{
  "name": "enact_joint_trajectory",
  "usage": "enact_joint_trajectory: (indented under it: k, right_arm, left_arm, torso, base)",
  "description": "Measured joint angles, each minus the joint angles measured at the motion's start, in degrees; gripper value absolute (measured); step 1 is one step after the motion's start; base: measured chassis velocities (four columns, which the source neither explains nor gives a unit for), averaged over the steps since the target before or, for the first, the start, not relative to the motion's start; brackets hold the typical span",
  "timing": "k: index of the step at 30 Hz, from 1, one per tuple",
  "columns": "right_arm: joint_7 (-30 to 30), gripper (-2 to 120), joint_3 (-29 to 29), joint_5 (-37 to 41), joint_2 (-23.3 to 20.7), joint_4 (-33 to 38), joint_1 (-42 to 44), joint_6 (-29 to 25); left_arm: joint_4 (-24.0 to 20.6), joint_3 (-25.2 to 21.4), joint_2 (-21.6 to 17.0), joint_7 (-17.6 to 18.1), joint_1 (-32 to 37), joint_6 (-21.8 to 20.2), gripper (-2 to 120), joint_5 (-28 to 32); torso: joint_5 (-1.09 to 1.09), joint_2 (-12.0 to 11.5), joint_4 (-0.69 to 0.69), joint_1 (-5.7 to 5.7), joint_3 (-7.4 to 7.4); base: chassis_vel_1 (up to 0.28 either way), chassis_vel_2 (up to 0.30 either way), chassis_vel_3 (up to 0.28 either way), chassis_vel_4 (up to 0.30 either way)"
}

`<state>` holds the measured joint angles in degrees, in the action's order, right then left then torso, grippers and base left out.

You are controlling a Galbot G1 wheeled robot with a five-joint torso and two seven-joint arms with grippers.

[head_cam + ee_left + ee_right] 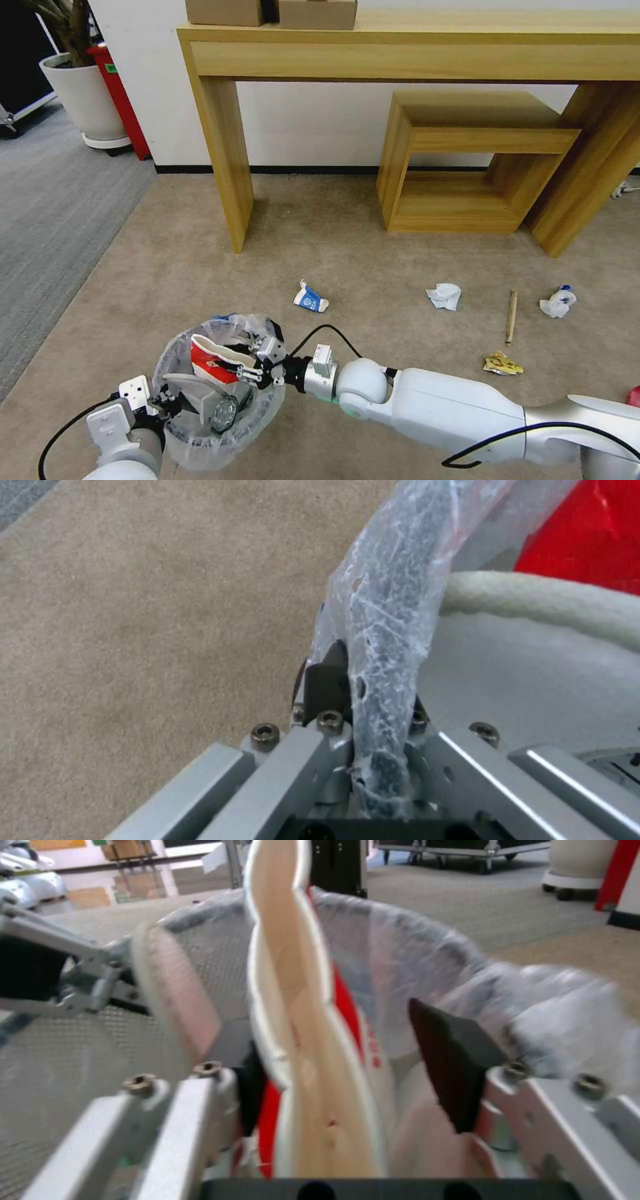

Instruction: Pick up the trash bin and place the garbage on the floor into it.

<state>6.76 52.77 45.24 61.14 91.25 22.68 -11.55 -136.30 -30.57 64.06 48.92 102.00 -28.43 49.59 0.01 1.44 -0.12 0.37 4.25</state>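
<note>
The trash bin (200,437) rim is clamped by the left gripper (163,402) at its 9 o'clock, while the right gripper (360,1080), seen spread in its wrist view, straddles the red paper cup (300,1040).

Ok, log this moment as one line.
left gripper: shut on trash bin rim | right gripper: open, red paper cup between fingers, over bin

Left end effector (162,402) clamped closed; right end effector (250,363) spread apart.

The carpet (373,267) is open around the carton (311,297) at 12 o'clock and the tissue (445,295) at 2 o'clock. Behind them the table leg (227,160) and the low shelf (467,167) block the way.
</note>
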Motion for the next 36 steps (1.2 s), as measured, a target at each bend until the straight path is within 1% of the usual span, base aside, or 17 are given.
enact_joint_trajectory:
  k: [2,4,8,9,12,16,18,20,21,24,25,27,28,29,32,33,36]
  right_arm:
    - [-0.4,68,0.0,0.0,0.0,0.0,-0.4,-0.1]
    - [-0.6,70,0.0,0.0,0.1,0.0,-0.5,-0.1]
    - [-1.7,91,0.0,0.1,0.7,-0.1,-1.4,-0.3]
    - [-1.7,91,0.0,0.1,0.7,-0.1,-1.4,-0.3]
    - [-2.3,99,-0.3,0.8,0.9,-0.1,-2.0,-0.2]
    - [-2.3,100,-0.9,1.8,0.8,0.5,-2.2,0.0]
    - [-2.1,100,-2.5,3.1,0.6,1.6,-2.4,0.4]
    - [-2.5,100,-5.8,4.7,0.8,2.8,-2.6,1.0]
    - [-2.5,100,-5.8,4.7,0.8,2.8,-2.6,1.0]
    - [-3.7,100,-12.1,8.0,1.3,3.8,-2.9,2.4]
    - [-3.7,100,-12.1,8.0,1.3,3.8,-2.9,2.4]
    - [-4.5,100,-16.2,9.0,0.7,3.8,-3.0,2.7]
    - [-4.6,100,-17.8,9.0,0.1,3.8,-2.7,2.7]
    - [-4.6,100,-17.8,9.0,0.1,3.8,-2.7,2.7]
    - [-7.5,100,-23.2,7.3,-2.5,4.7,-0.4,4.8]
    - [-7.5,100,-23.2,7.3,-2.5,4.7,-0.4,4.8]
    - [-13.9,100,-30.5,1.5,-4.6,5.0,4.4,10.5]
  left_arm:
    - [0.1,0.1,0.1,0.0,0.0,-0.1,0,-0.1]
    - [0.2,0.2,0.1,0.1,-0.1,-0.1,0,-0.1]
    - [0.4,0.3,0.3,0.2,-0.3,-0.1,0,-0.3]
    - [0.4,0.3,0.3,0.2,-0.3,-0.1,0,-0.3]
    - [0.6,0.3,0.4,0.3,-0.4,-0.2,0,-0.3]
    - [0.8,0.2,0.4,0.3,-0.5,-0.2,0,-0.3]
    - [0.9,0.1,0.3,0.4,-0.7,0.0,0,0.1]
    - [1.0,-0.1,0.1,0.4,-1.1,0.4,0,0.7]
    - [1.0,-0.1,0.1,0.4,-1.1,0.4,0,0.7]
    - [1.4,-0.3,0.1,0.3,-1.4,0.7,0,0.9]
    - [1.4,-0.3,0.1,0.3,-1.4,0.7,0,0.9]
    - [1.6,-0.3,0.2,0.3,-1.5,0.7,0,0.9]
    - [1.6,-0.3,0.2,0.3,-1.6,0.7,0,0.9]
    - [1.6,-0.3,0.2,0.3,-1.6,0.7,0,0.9]
    - [1.6,-0.4,0.3,0.3,-1.8,0.7,0,0.9]
    - [1.6,-0.4,0.3,0.3,-1.8,0.7,0,0.9]
    - [1.6,-0.6,0.6,0.2,-2.5,0.8,0,1.3]
  torso:
    - [0.0,0.0,0.0,0.0,0.0]
    - [0.0,0.0,0.0,0.0,0.0]
    - [0.0,0.0,0.0,0.0,0.0]
    - [0.0,0.0,0.0,0.0,0.0]
    - [0.0,0.0,0.0,0.0,0.0]
    - [0.0,0.0,0.0,0.0,0.0]
    - [0.0,0.0,0.0,0.0,0.0]
    - [0.0,0.0,0.0,0.0,0.0]
    - [0.0,0.0,0.0,0.0,0.0]
    - [0.0,0.0,0.01,0.0,0.0]
    - [0.0,0.0,0.01,0.0,0.0]
    - [0.0,0.0,0.01,0.0,0.0]
    - [0.0,0.0,0.01,0.0,0.0]
    - [0.0,0.0,0.01,0.0,0.0]
    - [0.0,0.0,0.0,0.0,0.0]
    - [0.0,0.0,0.0,0.0,0.0]
    - [0.01,0.0,-0.01,0.0,0.0]
  base:
    - [0.0,0.0,0.0,0.0]
    - [0.0,0.0,0.0,0.0]
    - [0.0,0.0,0.0,0.0]
    - [0.0,0.0,0.0,0.0]
    - [0.0,0.0,0.0,0.0]
    - [0.0,0.0,0.0,0.0]
    - [0.0,0.0,0.0,0.0]
    - [0.0,0.0,0.0,0.0]
    - [0.0,0.0,0.0,0.0]
    - [0.0,0.0,0.0,0.0]
    - [0.0,0.0,0.0,0.0]
    - [0.0,0.0,0.0,0.0]
    - [0.0,0.0,0.0,0.0]
    - [0.0,0.0,0.0,0.0]
    - [0.0,0.0,0.0,0.0]
    - [0.0,0.0,0.0,0.0]
    - [0.0,0.0,0.0,0.0]
